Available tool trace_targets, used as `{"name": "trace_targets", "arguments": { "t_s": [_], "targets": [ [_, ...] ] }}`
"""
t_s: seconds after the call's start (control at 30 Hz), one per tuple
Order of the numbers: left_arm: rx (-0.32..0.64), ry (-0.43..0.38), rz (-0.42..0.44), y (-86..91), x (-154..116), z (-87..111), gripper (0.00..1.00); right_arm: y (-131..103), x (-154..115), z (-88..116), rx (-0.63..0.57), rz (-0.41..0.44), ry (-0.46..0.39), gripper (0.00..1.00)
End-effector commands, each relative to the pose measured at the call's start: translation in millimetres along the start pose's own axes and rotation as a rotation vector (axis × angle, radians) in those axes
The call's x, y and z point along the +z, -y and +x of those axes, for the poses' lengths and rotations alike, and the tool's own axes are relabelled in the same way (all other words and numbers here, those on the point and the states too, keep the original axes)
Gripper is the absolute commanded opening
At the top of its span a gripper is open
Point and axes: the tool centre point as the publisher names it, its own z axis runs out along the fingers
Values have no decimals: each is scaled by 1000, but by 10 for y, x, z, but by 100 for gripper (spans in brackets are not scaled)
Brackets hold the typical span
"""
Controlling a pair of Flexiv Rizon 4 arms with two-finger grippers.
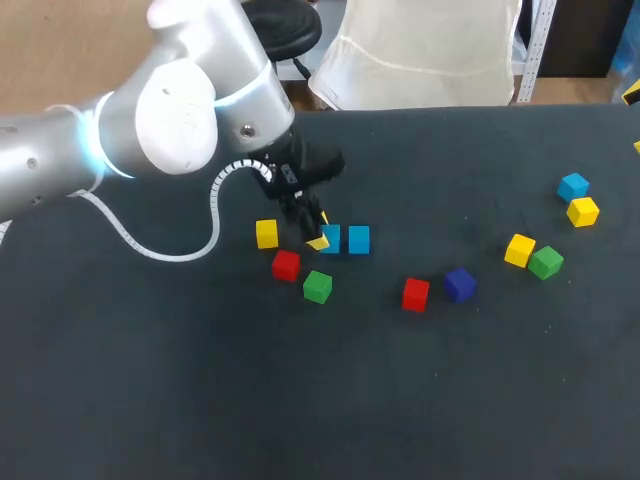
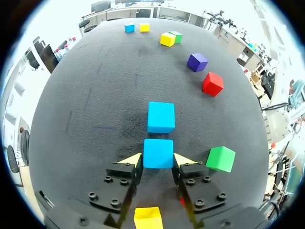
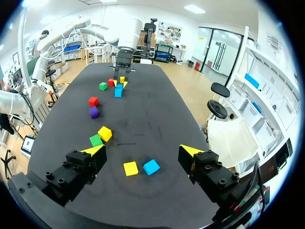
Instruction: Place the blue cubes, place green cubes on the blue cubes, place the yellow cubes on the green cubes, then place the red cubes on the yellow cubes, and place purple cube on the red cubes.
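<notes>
The dark matte desk [image 1: 200, 400] carries small, scattered coloured cubes. My silver-and-white left arm [image 1: 180, 110] reaches in over it. Its left gripper [image 2: 158, 160] is clamped on a bright blue cube [image 2: 158, 153] resting on the desk. A second blue cube [image 2: 161, 117] lies just ahead, not touching. The right gripper [image 3: 143, 151] hangs with its fingers wide apart above a third blue cube [image 3: 151, 167] and a yellow cube [image 3: 130, 168], which lie side by side.

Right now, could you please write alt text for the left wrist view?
The left gripper grips a blue cube between its jaws, with a second blue cube just ahead. A green cube lies beside the gripper; a red cube and a purple cube lie farther ahead.
</notes>
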Motion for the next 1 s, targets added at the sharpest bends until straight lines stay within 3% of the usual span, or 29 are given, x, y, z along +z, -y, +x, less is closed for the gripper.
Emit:
{"name": "trace_targets", "arguments": {
  "t_s": [0.03, 0.1, 0.13, 0.23, 0.47, 0.7, 1.0],
  "targets": [
    [-1, -3, 5, -20, -5, 1, 40, -6, 2, 0, -1, 2, -1, 100],
    [-1, -6, 12, -18, -9, 4, 47, -6, 2, 0, -1, 2, -1, 100],
    [3, -5, 16, -14, -17, 6, 76, -6, 2, 0, -1, 2, -1, 100],
    [6, 5, 19, 10, -75, 11, 100, -6, 2, 0, -1, 2, -1, 100],
    [-7, 119, 14, 114, -363, 105, 100, -6, 2, 0, -1, 2, -1, 100],
    [-9, 318, 31, 238, -654, 294, 100, -6, 2, 0, -1, 2, -1, 100],
    [-36, 388, 13, 382, -843, 469, 100, -6, 2, 0, -1, 2, -1, 100]
  ]
}}
